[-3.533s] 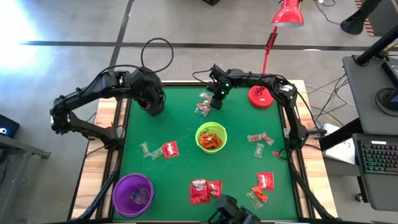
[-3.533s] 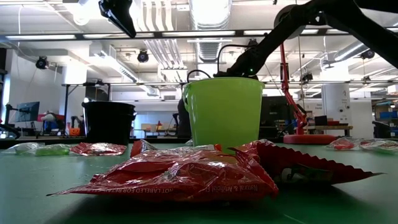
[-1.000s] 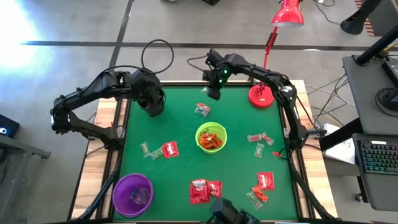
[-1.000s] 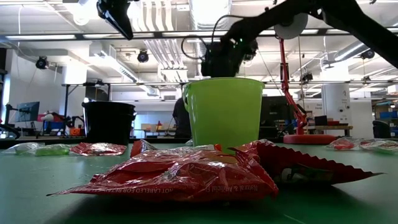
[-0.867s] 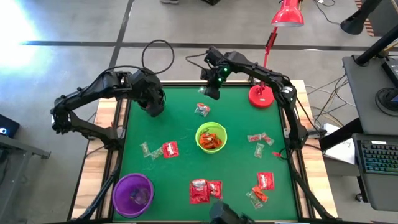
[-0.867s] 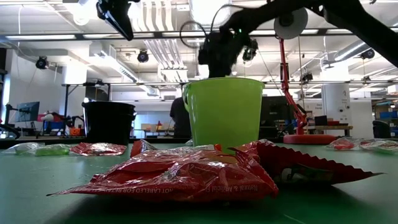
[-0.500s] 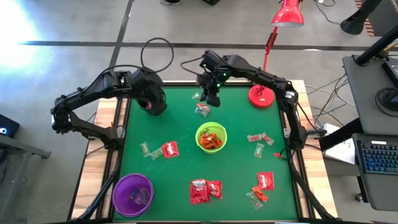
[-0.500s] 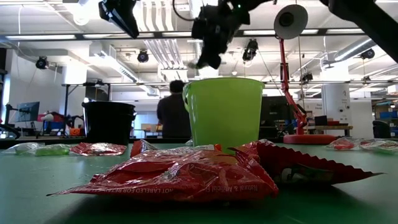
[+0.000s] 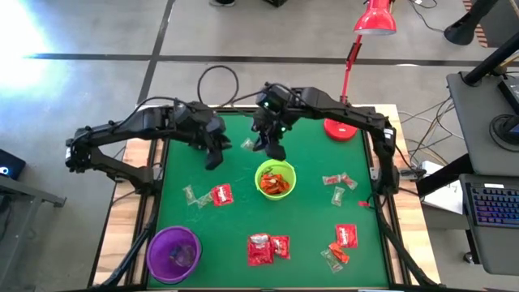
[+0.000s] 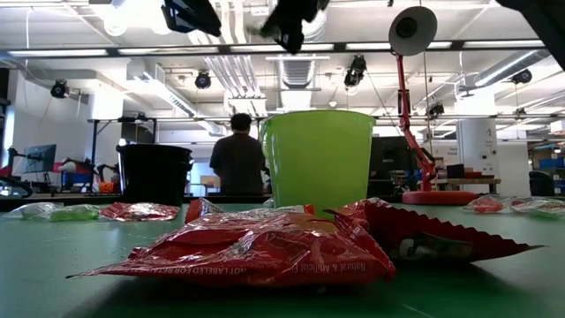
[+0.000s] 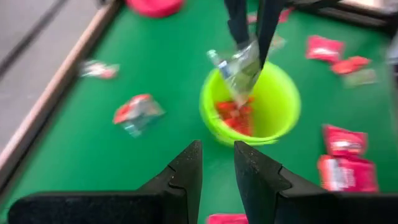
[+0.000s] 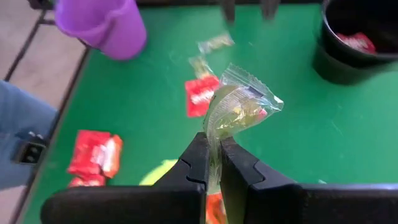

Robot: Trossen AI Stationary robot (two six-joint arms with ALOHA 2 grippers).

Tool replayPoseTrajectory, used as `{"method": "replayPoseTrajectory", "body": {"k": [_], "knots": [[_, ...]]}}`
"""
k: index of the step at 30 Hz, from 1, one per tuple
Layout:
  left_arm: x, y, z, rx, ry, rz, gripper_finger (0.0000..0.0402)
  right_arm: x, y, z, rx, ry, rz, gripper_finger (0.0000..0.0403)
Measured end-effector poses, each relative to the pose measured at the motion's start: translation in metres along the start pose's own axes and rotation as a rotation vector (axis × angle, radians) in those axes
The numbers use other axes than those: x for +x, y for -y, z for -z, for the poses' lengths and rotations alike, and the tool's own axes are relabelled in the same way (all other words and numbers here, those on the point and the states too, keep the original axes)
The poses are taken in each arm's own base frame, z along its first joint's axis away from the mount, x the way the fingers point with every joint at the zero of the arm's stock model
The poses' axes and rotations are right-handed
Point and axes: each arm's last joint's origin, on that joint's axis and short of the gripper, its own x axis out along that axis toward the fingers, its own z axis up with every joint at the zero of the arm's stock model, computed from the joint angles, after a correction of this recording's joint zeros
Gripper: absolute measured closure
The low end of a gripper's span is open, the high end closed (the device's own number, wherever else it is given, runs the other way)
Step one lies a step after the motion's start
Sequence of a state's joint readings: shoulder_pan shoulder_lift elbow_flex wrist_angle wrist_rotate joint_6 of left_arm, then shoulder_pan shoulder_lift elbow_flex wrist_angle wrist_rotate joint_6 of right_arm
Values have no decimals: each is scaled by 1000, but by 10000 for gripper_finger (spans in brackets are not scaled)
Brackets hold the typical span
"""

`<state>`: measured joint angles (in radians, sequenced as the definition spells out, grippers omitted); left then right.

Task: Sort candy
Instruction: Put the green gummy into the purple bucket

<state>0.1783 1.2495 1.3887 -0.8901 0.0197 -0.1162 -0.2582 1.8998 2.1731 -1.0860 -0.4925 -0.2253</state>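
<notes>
Clear-wrapped candy (image 12: 239,106) pinched in right gripper (image 12: 211,163), above lime-green bowl (image 9: 275,180)

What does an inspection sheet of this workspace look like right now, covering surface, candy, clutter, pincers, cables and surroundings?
Surface: green mat on a wood-edged table.
Job's things: clear candy packet held in the air; red packets loose on the mat; orange-red candy in the lime-green bowl; a purple bowl and a black bowl.
Clutter: red desk lamp.
Pincers: right pincer shut on the clear candy packet near the lime-green bowl; left pincer open, empty.
Cables: black loop behind the table.
Surroundings: a person standing in the room.
</notes>
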Motion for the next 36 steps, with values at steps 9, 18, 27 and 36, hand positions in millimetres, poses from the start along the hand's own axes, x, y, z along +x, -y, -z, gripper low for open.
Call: {"method": "replayPoseTrajectory", "body": {"k": [9, 18, 27, 36], "knots": [[-5, 13, -3, 13, 64, 223, 321, 9, -38, -12, 72, 15, 95, 390], [-7, 13, 0, 69, 38, 259, 262, 21, -72, -17, 65, 5, 159, 390], [-7, 14, -2, 75, 57, 261, 220, 24, -83, -22, 65, 48, 166, 390], [-1, 14, -5, 73, 63, 265, 216, 24, -83, -28, 51, 103, 166, 390]]}}
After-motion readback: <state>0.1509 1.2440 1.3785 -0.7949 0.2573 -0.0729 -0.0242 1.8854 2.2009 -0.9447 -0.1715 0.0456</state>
